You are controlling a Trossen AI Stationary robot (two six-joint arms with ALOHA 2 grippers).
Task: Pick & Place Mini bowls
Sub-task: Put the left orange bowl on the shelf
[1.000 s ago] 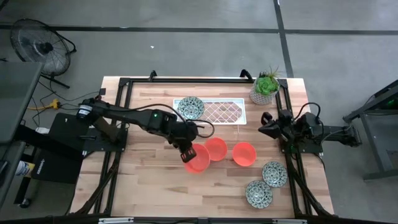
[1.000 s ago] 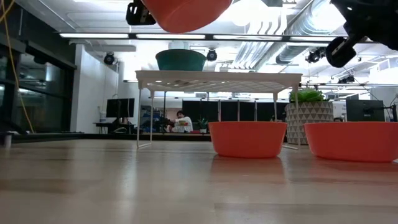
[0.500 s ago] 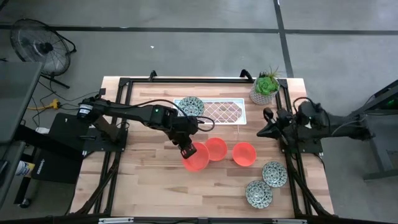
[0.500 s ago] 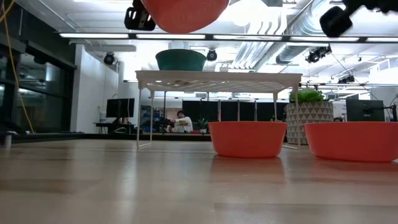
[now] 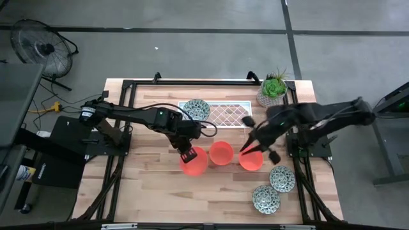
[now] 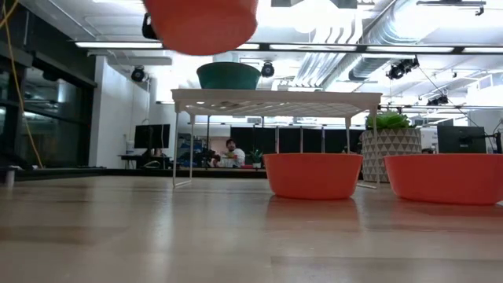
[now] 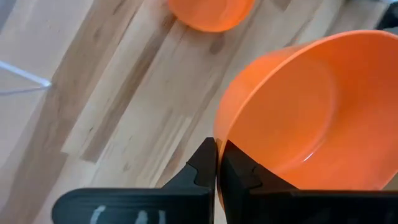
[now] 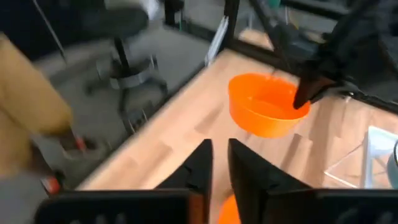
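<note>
The left gripper [image 5: 188, 153] is holding one orange mini bowl [image 5: 194, 161] by its rim, clear of the table [image 5: 147, 185], just left of the table's middle. In the left wrist view its fingers [image 7: 205, 165] are pinching the bowl's wall [image 7: 311, 112] with almost no gap between them. In the low view that bowl [image 6: 201, 23] is hanging high above the wood.

To do this carry well, I judge the arm should be keeping the bowl level and lifting it clear of the white wire rack [image 5: 227, 114] near the far edge, where a mosaic bowl [image 5: 195, 110] is already sitting at the rack's left end. The pinch on a thin rim is small, so a slow swing would be guarding against the bowl twisting out.

Two more orange bowls are resting at the table's middle, one [image 5: 222, 153] just beside the held bowl and one [image 5: 250, 158] further right. The right gripper [image 5: 257, 142] is reaching over this second bowl, holding nothing; its fingers [image 8: 202, 163] are standing a narrow gap apart in the right wrist view. Two mosaic bowls [image 5: 282, 178] [image 5: 265, 199] are sitting towards the near right corner, and a potted plant [image 5: 273, 89] is standing at the far right corner.
</note>
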